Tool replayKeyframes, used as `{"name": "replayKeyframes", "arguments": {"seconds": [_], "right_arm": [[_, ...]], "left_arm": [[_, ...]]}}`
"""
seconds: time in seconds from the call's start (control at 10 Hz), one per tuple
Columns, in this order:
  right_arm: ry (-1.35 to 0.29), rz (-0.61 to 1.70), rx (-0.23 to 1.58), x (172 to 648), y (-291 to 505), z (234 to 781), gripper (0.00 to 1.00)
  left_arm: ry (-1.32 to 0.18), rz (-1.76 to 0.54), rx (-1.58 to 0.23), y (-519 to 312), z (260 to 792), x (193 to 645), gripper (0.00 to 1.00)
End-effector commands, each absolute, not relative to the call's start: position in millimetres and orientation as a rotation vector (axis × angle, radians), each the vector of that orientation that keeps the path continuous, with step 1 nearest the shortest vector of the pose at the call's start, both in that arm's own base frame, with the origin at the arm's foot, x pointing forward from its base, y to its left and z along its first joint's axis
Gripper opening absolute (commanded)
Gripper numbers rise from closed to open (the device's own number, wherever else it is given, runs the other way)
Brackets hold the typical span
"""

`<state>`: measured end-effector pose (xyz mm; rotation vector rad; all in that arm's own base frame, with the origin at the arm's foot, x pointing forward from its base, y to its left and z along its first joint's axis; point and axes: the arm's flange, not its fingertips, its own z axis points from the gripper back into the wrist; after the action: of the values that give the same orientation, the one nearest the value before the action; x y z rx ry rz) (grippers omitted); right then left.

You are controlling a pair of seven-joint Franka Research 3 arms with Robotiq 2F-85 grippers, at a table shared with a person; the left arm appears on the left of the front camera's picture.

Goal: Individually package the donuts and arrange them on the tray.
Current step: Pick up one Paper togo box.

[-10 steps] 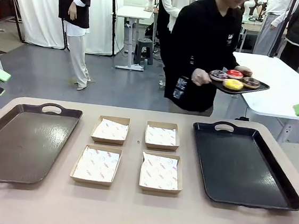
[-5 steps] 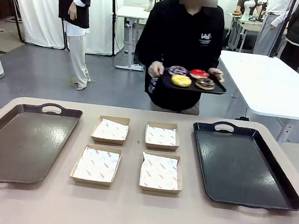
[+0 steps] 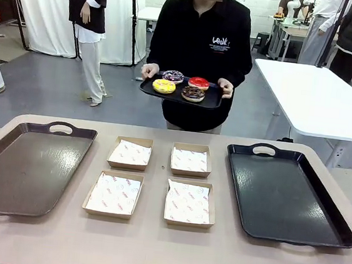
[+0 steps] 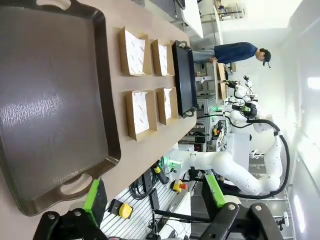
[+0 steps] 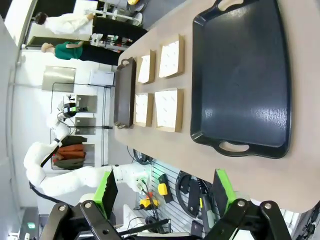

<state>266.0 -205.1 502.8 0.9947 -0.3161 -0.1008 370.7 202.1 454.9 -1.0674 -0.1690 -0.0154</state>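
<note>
My left fingers (image 4: 95, 199) stand wide apart with nothing between them, and the brown tray (image 4: 50, 100) lies in front of them on the counter (image 3: 151, 249). My right fingers (image 5: 221, 189) are wide too and hold nothing. In front of them I see the black tray (image 5: 240, 75).

The donuts (image 3: 165, 85) are not on the counter. A person (image 3: 203, 21) at the far side holds them on a small black tray (image 3: 212, 102), with one hand (image 3: 148, 71) at each end. The yellow one (image 3: 163, 87) and the chocolate one (image 3: 193, 93) lie nearer to me, and the purple one (image 3: 173, 76) and the red one (image 3: 199, 83) are behind them.

Between the two big trays, four open boxes (image 3: 113, 195) lie in two rows. Each is lined with white paper with small red print, too small to read. The person's black shirt has a white word (image 3: 220, 41) on it. It looks like "look", but I am not sure.
</note>
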Motion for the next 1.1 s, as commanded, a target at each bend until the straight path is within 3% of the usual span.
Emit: {"name": "replayKeyframes", "arguments": {"seconds": [0.0,0.1,0.2,1.0], "right_arm": [[-0.313,-0.01,1.015,265.4,-209.1,508.7,1.0],[-0.292,0.079,0.962,265.1,-200.0,510.4,1.0],[-0.313,-0.073,1.002,264.8,-206.6,505.0,1.0],[-0.313,-0.073,1.002,264.8,-206.6,505.0,1.0]], "left_arm": [[-0.159,-0.032,-1.063,198.7,456.5,373.2,1.0],[-0.168,-0.056,-1.042,197.8,457.8,373.0,1.0],[-0.159,-0.014,-1.065,200.6,452.2,372.9,1.0],[-0.159,-0.014,-1.065,200.6,452.2,372.9,1.0]]}}
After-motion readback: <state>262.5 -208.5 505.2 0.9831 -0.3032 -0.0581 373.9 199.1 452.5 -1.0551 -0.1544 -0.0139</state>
